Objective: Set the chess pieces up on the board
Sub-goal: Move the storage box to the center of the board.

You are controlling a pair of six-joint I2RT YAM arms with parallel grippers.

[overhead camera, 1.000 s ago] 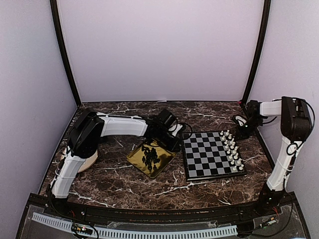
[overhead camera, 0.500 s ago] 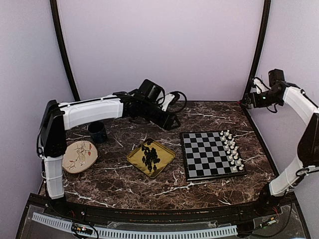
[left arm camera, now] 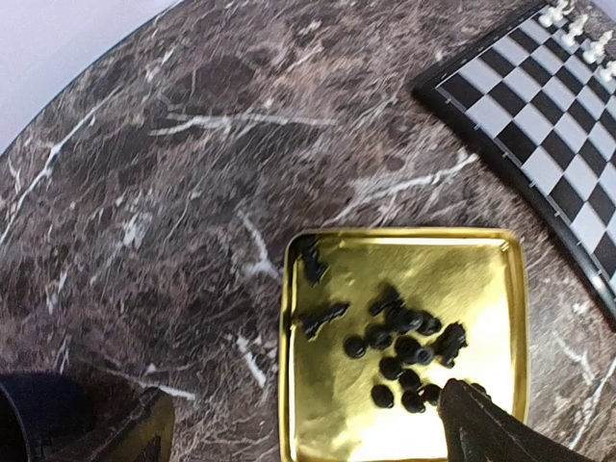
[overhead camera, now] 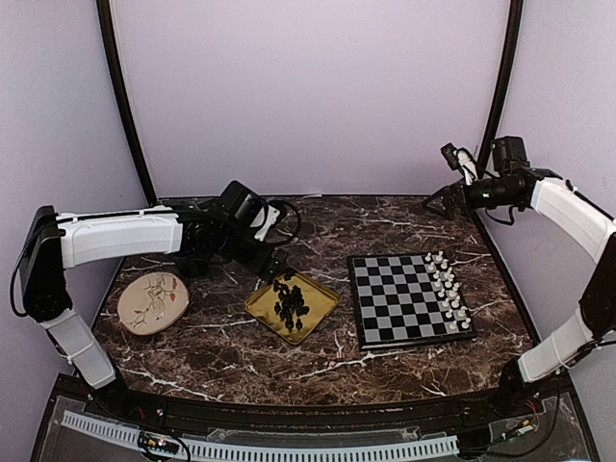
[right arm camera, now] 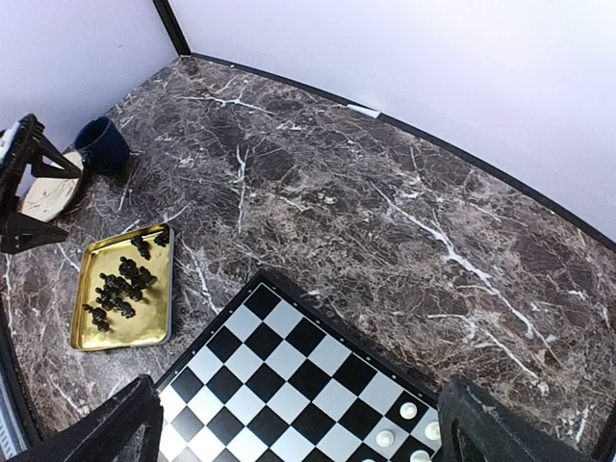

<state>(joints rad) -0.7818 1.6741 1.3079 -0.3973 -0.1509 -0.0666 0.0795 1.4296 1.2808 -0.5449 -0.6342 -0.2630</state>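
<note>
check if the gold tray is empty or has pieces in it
Not empty. Black chess pieces lie clustered in the gold tray, some tipped on their sides.

L gripper left the board's left edge, swung up toward the back, then dropped again, now further left of the board w/ jaws gone from shut to wide. R gripper rose off the board's far-right corner, now high behind it, jaws also spread.

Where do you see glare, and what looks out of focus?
Left wrist view: the gold tray shines brightest near its lower edge, and the fingers of the left tool look soft. Top view: light is even, the tray only faintly glossy.
</note>
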